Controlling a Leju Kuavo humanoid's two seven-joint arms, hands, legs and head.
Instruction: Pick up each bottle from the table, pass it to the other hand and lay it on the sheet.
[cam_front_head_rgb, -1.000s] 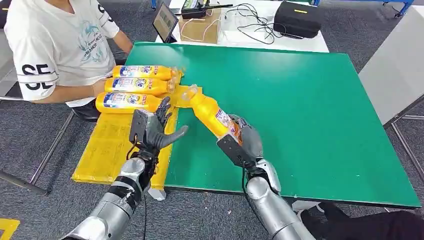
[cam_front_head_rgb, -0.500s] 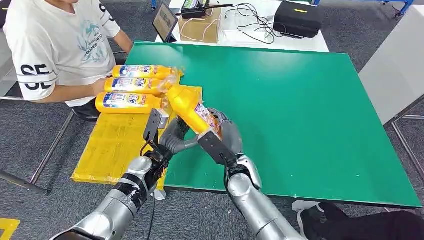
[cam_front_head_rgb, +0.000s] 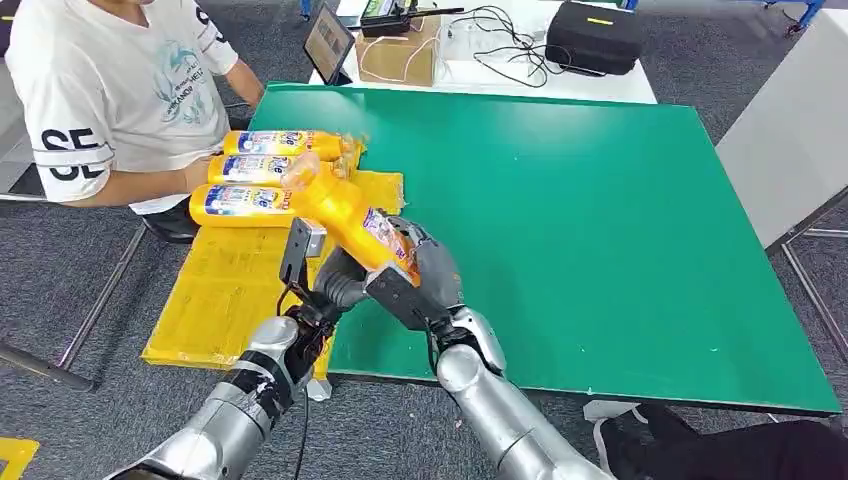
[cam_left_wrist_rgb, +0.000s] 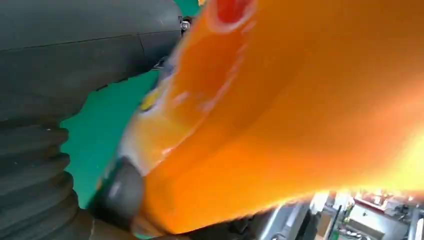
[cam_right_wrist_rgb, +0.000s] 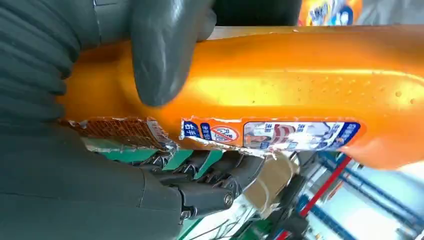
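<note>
Since a second ago the right hand (cam_front_head_rgb: 425, 275) has carried the orange bottle (cam_front_head_rgb: 345, 210) leftward across the green table (cam_front_head_rgb: 600, 200), from well apart from the left hand (cam_front_head_rgb: 335, 280) to right against it. Back then the left hand stood with fingers spread and empty; now it has tucked in beneath the bottle. Whether it has truly taken a grasp cannot be told: the left wrist view gives a blurred orange body pressed close to the palm.

The right hand is wrapped around the bottle's lower end, thumb (cam_right_wrist_rgb: 165, 55) laid over the orange side and the darker fingers under the torn label. The bottle tilts up and away from that hand, its cap end reaching over the yellow sheet (cam_front_head_rgb: 225, 290), above the ends of two of the three bottles (cam_front_head_rgb: 255, 170) lying side by side on the sheet's far part, which have not shifted. Both silver forearms rise from below and converge, hands meeting at the bottle.

A person in a white shirt (cam_front_head_rgb: 110, 90) sits beyond the left hand, beside the sheet, as before.
</note>
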